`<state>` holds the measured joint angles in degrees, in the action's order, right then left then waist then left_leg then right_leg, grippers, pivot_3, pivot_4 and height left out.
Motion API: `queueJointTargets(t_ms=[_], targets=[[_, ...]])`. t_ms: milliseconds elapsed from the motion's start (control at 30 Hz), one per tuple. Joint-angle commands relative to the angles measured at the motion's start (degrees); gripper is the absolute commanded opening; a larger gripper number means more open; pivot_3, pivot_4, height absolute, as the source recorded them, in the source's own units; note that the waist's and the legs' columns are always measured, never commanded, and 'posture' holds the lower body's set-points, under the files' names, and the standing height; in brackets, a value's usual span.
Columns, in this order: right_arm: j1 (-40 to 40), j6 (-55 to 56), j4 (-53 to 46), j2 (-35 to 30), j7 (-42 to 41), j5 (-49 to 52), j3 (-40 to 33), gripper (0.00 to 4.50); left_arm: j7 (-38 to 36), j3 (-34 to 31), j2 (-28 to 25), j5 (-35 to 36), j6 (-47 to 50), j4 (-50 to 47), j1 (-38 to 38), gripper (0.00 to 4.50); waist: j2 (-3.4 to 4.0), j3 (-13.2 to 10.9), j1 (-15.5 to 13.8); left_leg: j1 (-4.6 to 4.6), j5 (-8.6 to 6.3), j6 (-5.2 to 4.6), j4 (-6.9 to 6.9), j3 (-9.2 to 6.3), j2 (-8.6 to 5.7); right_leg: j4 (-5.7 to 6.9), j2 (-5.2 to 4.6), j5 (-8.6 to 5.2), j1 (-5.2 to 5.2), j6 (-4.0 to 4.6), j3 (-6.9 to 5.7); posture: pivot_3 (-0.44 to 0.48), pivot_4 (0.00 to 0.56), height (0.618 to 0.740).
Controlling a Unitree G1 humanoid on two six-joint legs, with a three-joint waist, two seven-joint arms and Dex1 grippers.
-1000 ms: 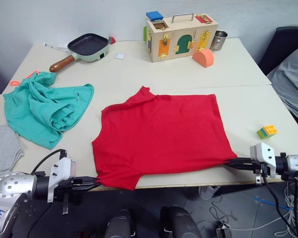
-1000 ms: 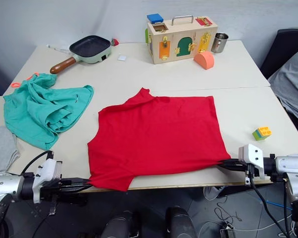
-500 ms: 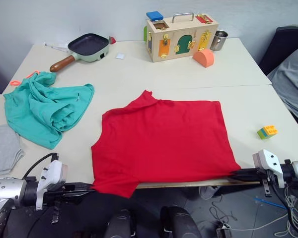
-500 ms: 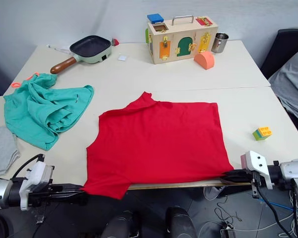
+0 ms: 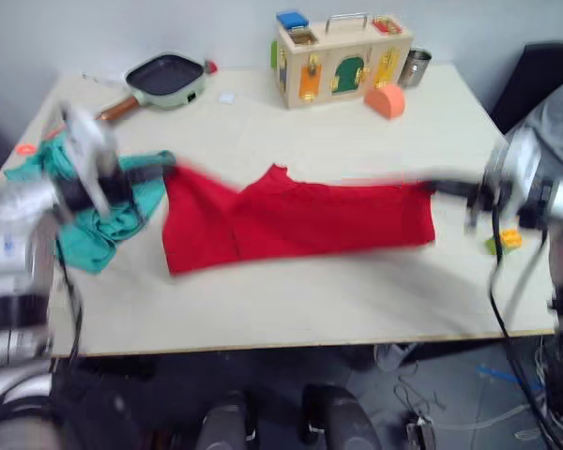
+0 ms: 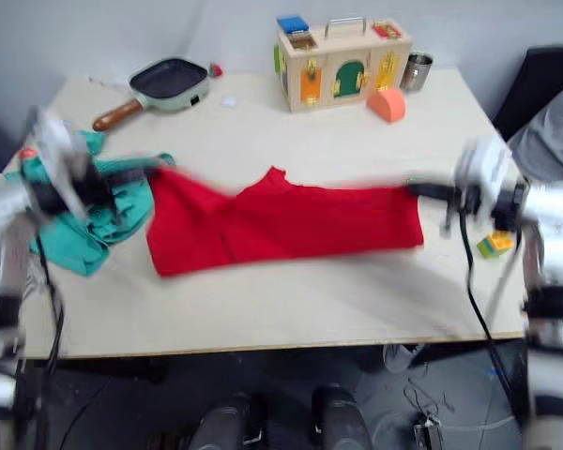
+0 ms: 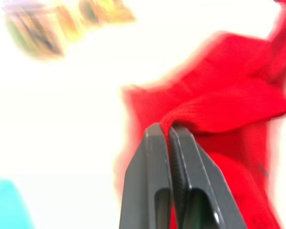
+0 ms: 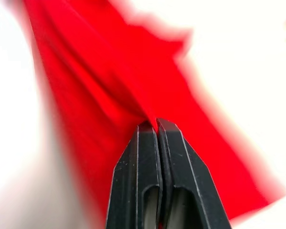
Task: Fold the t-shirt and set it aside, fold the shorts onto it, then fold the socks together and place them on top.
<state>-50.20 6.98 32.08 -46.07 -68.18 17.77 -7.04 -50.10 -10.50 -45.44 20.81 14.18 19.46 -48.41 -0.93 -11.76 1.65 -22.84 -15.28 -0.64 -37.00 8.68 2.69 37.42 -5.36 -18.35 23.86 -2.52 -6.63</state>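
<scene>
The red t-shirt (image 5: 296,225) lies across the middle of the table, folded over into a long band, with both near corners lifted. My left gripper (image 5: 166,170) is shut on its left corner, also seen pinched between the fingers (image 7: 168,143) in the left wrist view. My right gripper (image 5: 430,187) is shut on the right corner, with red cloth clamped between its fingers (image 8: 155,138). The teal-green shorts (image 5: 94,239) lie bunched at the table's left, partly behind my left arm. The socks are out of view.
At the back of the table (image 5: 291,309) stand a wooden latch box (image 5: 342,58), a metal cup (image 5: 417,67), an orange block (image 5: 387,101) and a small frying pan (image 5: 164,77). A yellow-green toy brick (image 5: 507,239) lies at the right, behind my right arm.
Both grippers have swung up from the table's near edge and toward the back, carrying the shirt's near hem over the rest of it. The shirt now shows as a narrower band.
</scene>
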Motion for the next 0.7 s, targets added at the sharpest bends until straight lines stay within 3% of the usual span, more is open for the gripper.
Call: queueJointTargets(t_ms=[33,100,200,333,400,500,700], targets=[[-19.9,9.3,13.6,0.2,16.4,-6.5,-2.3,0.00,10.5,-2.0,-0.5,-6.4,-15.5,21.6,-23.2,0.03,-0.08,0.0,0.2,-0.44,0.02,0.01,-0.13,0.10,0.01,0.18,-0.02,0.00,0.47,0.00,0.04,0.000,0.150,0.740],[-28.3,14.6,20.6,0.9,21.4,-8.0,-3.0,0.00,14.3,-3.3,-0.5,-7.7,-24.9,31.1,-34.2,0.03,-0.10,0.0,0.2,-0.81,0.02,0.03,-0.07,0.32,-0.01,0.36,-0.02,-0.01,1.05,0.00,0.03,0.000,0.150,0.740],[-34.0,21.7,25.4,0.2,23.9,-9.9,-2.6,0.00,12.9,-4.7,-1.2,-7.1,-33.2,37.6,-43.2,0.03,-0.11,0.0,0.2,-0.90,-0.37,-0.05,0.08,0.48,0.04,0.41,-0.06,-0.03,1.35,0.02,-0.53,0.000,0.150,0.740],[-29.9,22.3,23.4,0.4,16.6,-5.4,-4.2,0.00,1.3,-5.9,-2.6,-3.7,-35.9,35.4,-40.1,0.03,-0.10,0.0,0.2,-0.92,-0.87,-0.56,0.02,0.88,-0.05,0.44,-0.11,-0.07,1.46,-0.05,-1.24,0.000,0.150,0.740],[-22.4,20.6,19.0,0.7,11.7,-3.0,-4.3,0.00,-4.4,-6.3,-3.3,-1.8,-33.8,30.2,-31.3,0.03,-0.09,0.0,0.2,-0.92,-1.00,-0.77,-0.13,1.06,-0.14,0.45,-0.13,-0.07,1.45,-0.07,-1.33,0.000,0.150,0.740],[-7.2,17.9,8.8,0.8,6.5,-1.2,-3.0,0.00,-9.5,-7.4,-3.7,2.7,-26.7,13.4,-9.7,0.03,-0.05,-0.1,0.4,-0.70,-1.10,-0.93,-0.24,1.19,-0.27,0.30,-0.29,-0.05,1.10,-0.16,-1.15,0.000,0.150,0.740],[19.2,15.0,-6.6,-0.9,2.3,-2.0,-1.6,0.00,-11.2,-9.9,-5.3,7.9,-11.5,-21.0,30.5,0.03,-0.12,-0.4,0.2,-0.90,-1.13,-0.99,-1.31,1.03,0.11,0.36,-0.51,0.06,0.72,-0.52,-0.79,0.000,0.150,0.740]])
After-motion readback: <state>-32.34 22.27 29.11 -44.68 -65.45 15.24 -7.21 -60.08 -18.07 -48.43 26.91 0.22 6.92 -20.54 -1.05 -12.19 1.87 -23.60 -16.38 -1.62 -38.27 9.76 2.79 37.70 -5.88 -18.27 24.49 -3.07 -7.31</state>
